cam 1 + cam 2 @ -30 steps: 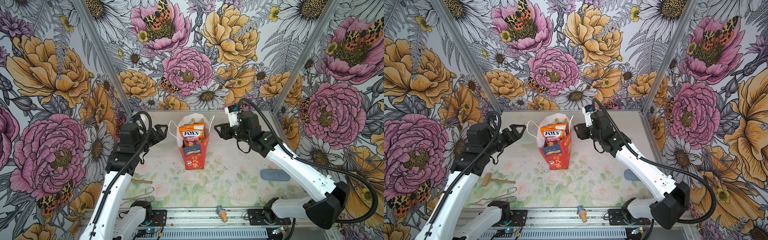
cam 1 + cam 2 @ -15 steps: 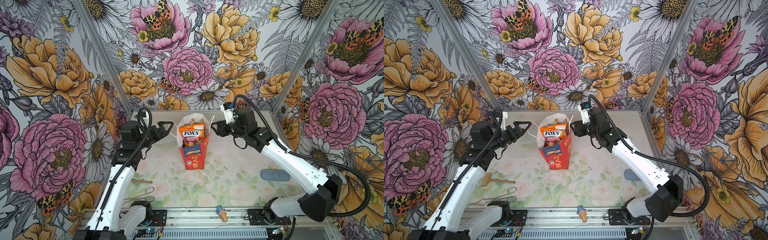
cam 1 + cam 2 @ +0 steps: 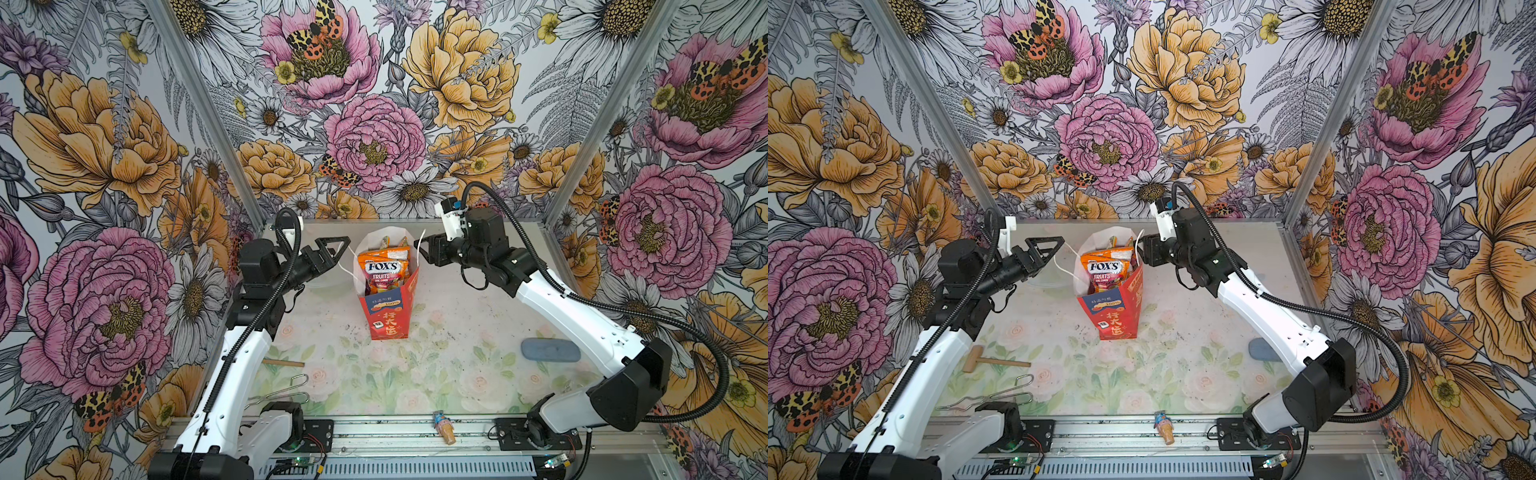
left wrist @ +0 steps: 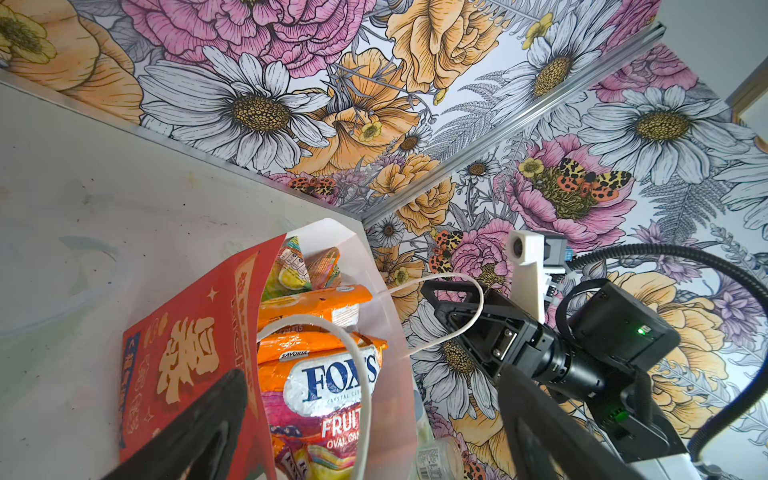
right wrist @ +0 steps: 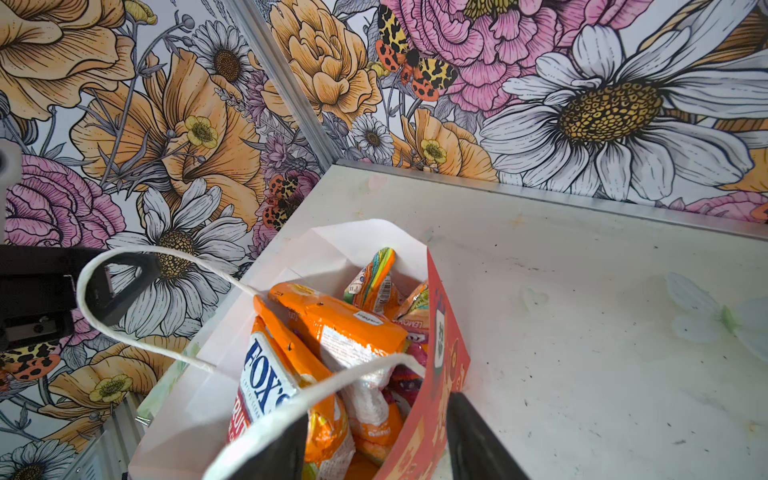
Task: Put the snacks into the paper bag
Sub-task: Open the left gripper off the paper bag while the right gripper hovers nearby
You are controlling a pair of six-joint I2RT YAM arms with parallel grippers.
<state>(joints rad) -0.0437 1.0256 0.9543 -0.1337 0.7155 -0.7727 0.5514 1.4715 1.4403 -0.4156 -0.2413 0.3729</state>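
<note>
Since no loose packet is seen on the pale flower-printed table [image 3: 457, 332], the task is judged to be nearly finished, and what remains is to take hold of the bag by its handles without upsetting it. The tall narrow paper bag [image 3: 388, 309], white above and red below with gold characters, stands upright near the middle of the back of the table. The glossy plastic snack packets [image 5: 357, 332] are contained in it, and the orange "FOX'S" candy packet [image 3: 382, 270] is placed foremost, rising above the red front. The left gripper [image 3: 337, 251] is held just beside the bag on its left side, its fingers spread wide with nothing held. The right gripper [image 3: 419, 254] is placed at the opposite rim with its fingers about half parted. In the right wrist view the red side wall is seen to pass between them, but no clamping is seen, and whether the paper is touched cannot be told. It is judged that both grippers should be moved inward slowly to the handles, because the bag is light and the white string handles [image 5: 124, 270] can be caught easily. Only in the wrist views does one handle appear to lie across a finger of the right gripper; this is not made out from above. Small yellow-green packets [image 4: 299, 270] at the back of the bag are shown best by the left wrist view. A small wooden mallet [image 3: 976, 359] beside the left arm is shown in a top view only.
</note>
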